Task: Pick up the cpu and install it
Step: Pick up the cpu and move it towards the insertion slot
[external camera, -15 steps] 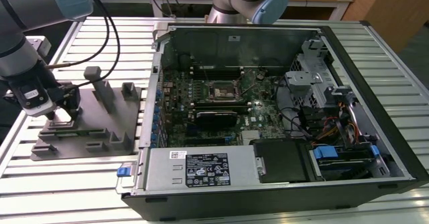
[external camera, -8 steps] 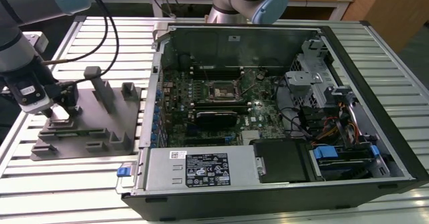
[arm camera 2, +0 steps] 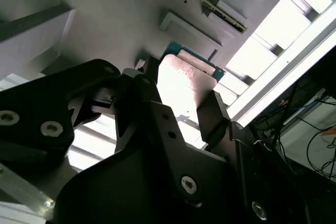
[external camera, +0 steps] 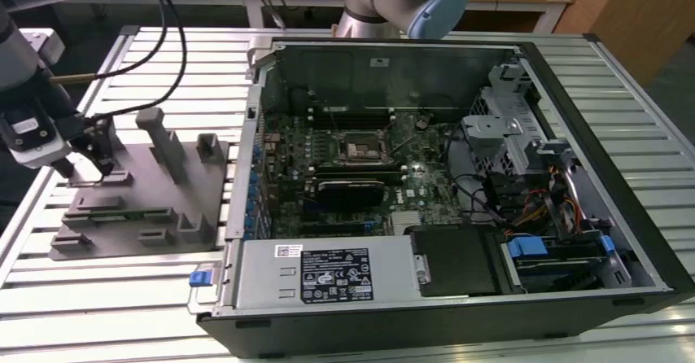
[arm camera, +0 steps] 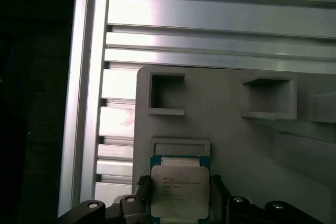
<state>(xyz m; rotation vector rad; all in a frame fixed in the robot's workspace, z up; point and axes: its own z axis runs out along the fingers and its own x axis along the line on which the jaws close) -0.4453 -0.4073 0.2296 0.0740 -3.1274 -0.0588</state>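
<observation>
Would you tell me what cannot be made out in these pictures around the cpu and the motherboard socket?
- The cpu, second wrist view: glare washes out its top, and the gripper's black body covers part of it.
- Its underside, first wrist view: hidden by the chip itself, so contact with the grey fixture is unclear.
- The socket, exterior view: too small to show its state.

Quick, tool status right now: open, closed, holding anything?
Tool: closed on the cpu, pressing on two opposite edges, at the grey fixture block.
</observation>
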